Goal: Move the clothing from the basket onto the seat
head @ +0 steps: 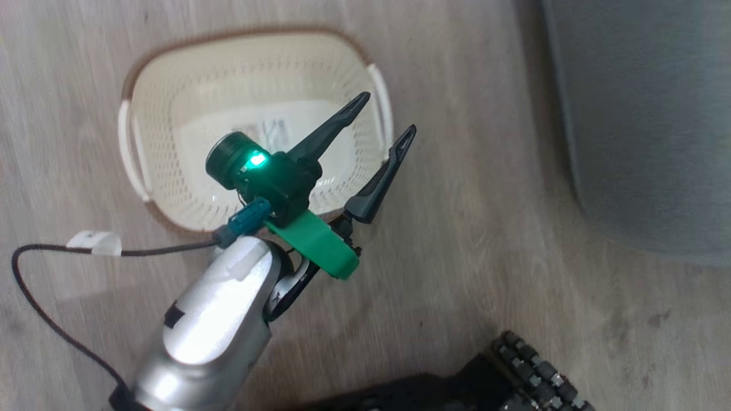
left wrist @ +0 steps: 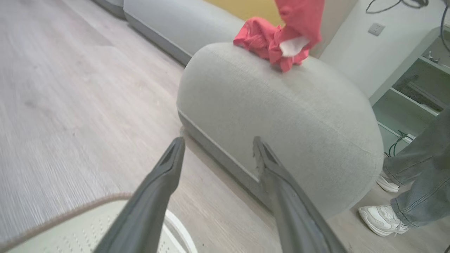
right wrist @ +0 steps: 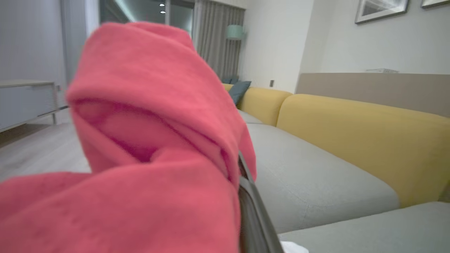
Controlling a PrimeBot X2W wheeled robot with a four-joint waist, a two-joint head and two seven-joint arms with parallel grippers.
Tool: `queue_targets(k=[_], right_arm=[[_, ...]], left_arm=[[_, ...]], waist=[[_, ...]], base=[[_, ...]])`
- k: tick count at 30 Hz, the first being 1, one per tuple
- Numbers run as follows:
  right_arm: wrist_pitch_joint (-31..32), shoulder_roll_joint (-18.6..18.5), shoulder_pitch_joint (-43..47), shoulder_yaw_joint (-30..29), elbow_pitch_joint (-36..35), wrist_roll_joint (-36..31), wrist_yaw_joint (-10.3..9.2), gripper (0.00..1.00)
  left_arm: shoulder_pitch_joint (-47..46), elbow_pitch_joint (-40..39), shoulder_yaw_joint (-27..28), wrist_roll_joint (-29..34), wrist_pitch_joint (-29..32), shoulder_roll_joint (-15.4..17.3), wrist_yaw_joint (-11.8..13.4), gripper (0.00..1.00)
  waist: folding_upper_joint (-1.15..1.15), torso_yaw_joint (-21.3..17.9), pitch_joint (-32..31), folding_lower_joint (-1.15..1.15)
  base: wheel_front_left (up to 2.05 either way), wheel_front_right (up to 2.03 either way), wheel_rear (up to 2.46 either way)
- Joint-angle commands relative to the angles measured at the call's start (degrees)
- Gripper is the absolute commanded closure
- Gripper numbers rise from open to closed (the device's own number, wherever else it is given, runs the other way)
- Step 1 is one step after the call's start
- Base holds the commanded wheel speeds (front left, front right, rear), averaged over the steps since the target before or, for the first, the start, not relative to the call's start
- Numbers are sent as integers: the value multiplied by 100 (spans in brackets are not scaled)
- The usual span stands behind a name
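Right jaws pinch the clothing — lower it fully onto the seat before releasing; left jaws spread, empty, above the basket.

The clothing hides one finger of the right gripper. The label in the basket is too blurred to read.

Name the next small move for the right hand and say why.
Likely lower the right hand slightly and release: the red garment drapes over it above the sofa seat, part already bunched on the cushion, and the laundry basket under the open left hand looks empty.
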Motion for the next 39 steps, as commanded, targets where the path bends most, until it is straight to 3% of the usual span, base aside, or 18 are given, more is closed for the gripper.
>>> queue_targets(k=[1, 8, 15, 16, 17, 18, 28, 33, 39], right_arm=[[78, -413, -364, -349, 153, -120, -2, 100], [112, -1075, -1032, -1533, 1381, -920, -2, 100], [-42, -960, -822, -2197, 2370, -1514, -2, 100], [-73, -912, -763, -2316, 2504, -1571, -2, 92], [-118, -811, -662, -2501, 2691, -1705, -2, 56], [-132, -755, -625, -2589, 2749, -1756, -2, 0], [-156, -491, -25, -3152, 2783, -2339, -2, 0], [-157, -121, 617, -2792, 2332, -2457, -2, 0], [-157, 443, 1794, -2176, 1155, -2266, -2, 0]], left_arm=[[130, -264, 152, 28, -29, 2, -8, 0], [491, -371, 402, 103, -29, 57, -8, 0], [609, -462, 619, 262, -29, 175, 6, 0], [630, -472, 635, 286, -29, 193, 8, 0], [677, -478, 660, 327, -29, 243, 13, 0], [704, -472, 676, 339, -29, 273, 17, 0], [840, -497, 748, 371, -29, 448, 54, 0], [879, -418, 750, 304, -29, 355, 49, 0], [1067, -155, 809, 116, -29, 99, 31, 0]], waist=[[0, 503, 799, -3], [0, 364, 1222, -3], [0, 112, 1537, -3], [0, 78, 1568, -3], [0, 11, 1600, -3], [0, -22, 1605, -3], [0, -336, 1346, -3], [0, -461, 908, -3], [0, -454, -3, -3]], base=[[0, 0, 0], [0, 0, 0], [0, 0, 0], [0, 0, 0], [0, 0, 0], [0, 0, 0], [0, 0, 0], [0, 0, 0], [0, 0, 0]])
